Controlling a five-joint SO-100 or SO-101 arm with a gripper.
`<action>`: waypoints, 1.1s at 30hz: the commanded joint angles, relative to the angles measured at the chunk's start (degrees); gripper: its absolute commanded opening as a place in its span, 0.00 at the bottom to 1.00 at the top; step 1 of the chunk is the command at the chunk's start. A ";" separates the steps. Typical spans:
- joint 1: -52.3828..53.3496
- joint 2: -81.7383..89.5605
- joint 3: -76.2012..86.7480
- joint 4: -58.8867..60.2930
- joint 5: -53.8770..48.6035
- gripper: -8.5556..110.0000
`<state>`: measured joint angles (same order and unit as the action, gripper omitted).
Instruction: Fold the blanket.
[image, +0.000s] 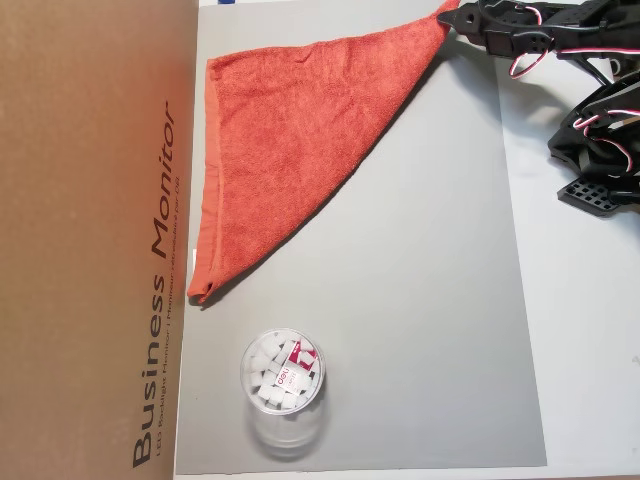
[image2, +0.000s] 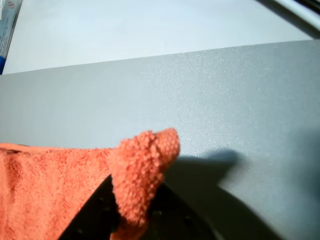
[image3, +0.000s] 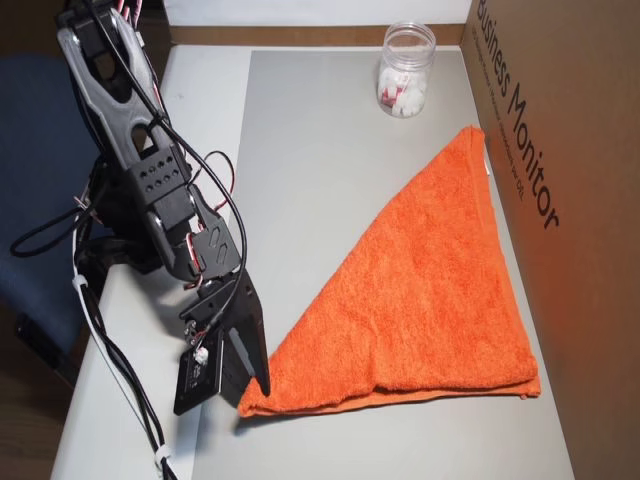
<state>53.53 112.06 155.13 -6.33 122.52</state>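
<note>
The orange-red blanket (image: 290, 130) lies on the grey mat (image: 420, 320) folded into a triangle, a short hemmed edge along the cardboard box. My gripper (image: 447, 17) is at the mat's far right corner in an overhead view, shut on the blanket's pointed corner. In the other overhead view the blanket (image3: 430, 300) spreads to the right and my gripper (image3: 255, 385) holds its lower left tip low over the mat. In the wrist view the blanket's corner (image2: 142, 170) curls over a black finger (image2: 170, 217).
A large brown "Business Monitor" cardboard box (image: 90, 240) borders the mat along one of the blanket's short sides (image3: 560, 100). A clear plastic jar of white pieces (image: 282, 385) stands on the mat past the blanket (image3: 405, 72). The arm's base and cables (image: 600, 130) stand beside the mat.
</note>
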 joint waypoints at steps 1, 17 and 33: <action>0.62 4.22 1.49 -0.79 -3.16 0.08; 6.68 11.87 11.51 0.00 -21.27 0.08; 9.76 12.57 9.40 -1.49 -32.87 0.08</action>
<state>63.90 123.05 166.82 -6.33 89.38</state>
